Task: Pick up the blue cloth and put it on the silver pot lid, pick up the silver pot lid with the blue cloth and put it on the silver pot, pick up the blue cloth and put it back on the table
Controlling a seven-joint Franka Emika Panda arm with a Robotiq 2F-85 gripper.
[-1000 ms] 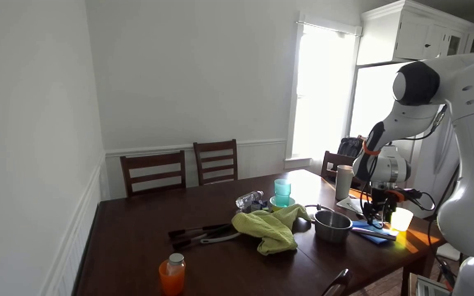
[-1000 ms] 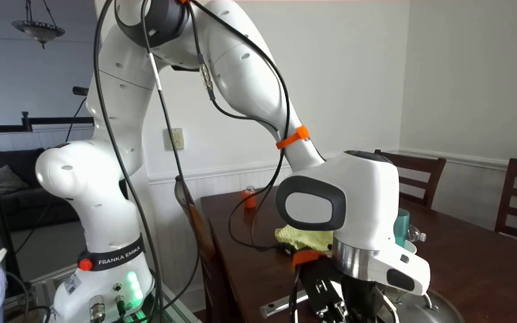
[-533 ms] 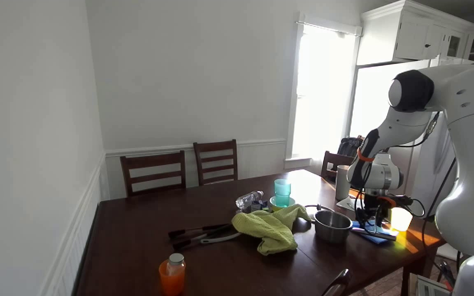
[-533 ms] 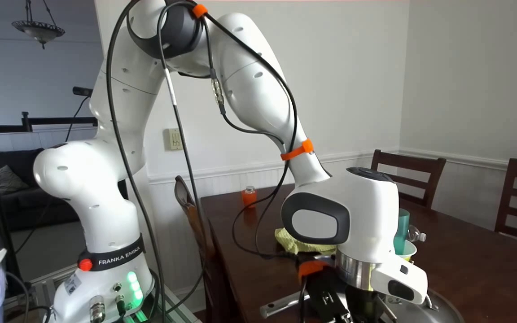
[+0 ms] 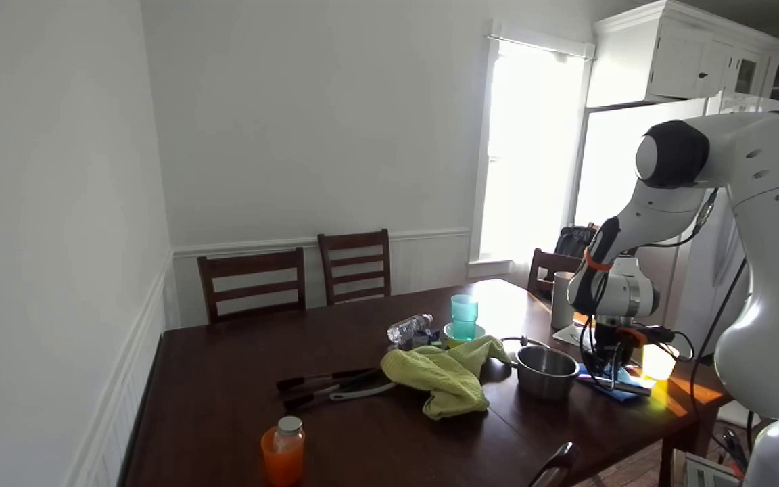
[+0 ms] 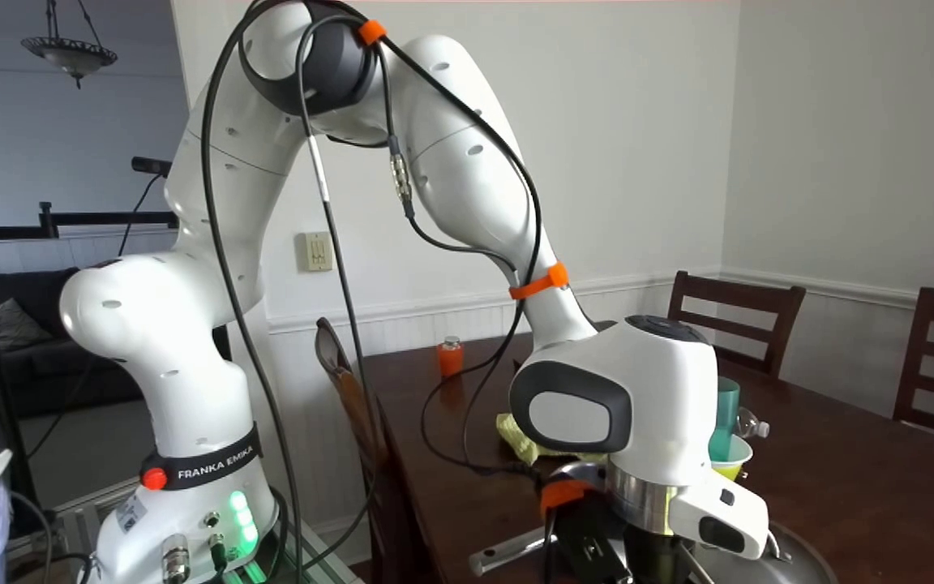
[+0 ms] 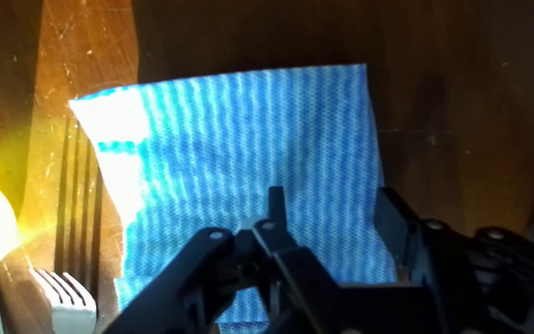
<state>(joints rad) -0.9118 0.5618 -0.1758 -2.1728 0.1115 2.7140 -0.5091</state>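
The blue cloth [image 7: 248, 139] lies flat on the table, filling the middle of the wrist view. In an exterior view the blue cloth [image 5: 623, 395] is partly behind the pot's handle and the gripper. My gripper [image 7: 329, 204] is open and empty above the cloth; one finger is over it and the other is at its edge. The silver pot [image 5: 547, 379] stands uncovered beside the gripper; its handle [image 6: 507, 553] shows in an exterior view. The silver pot lid [image 6: 767, 560] lies on the table, partly hidden by the arm; a piece of the lid [image 5: 512, 348] shows behind the pot.
A lit yellow cup [image 5: 660, 362] and a fork [image 7: 74, 306] are beside the cloth. A tall grey cup [image 5: 562, 301] stands behind. A yellow-green cloth [image 5: 440, 379], a teal cup [image 5: 464, 316] in a bowl, a bottle [image 5: 410, 328] and an orange cup [image 5: 282, 460] are also on the table.
The arm has come down, bringing the gripper lower over the blue cloth and slightly closer to the pot. The cloth, pot and lid look unmoved.
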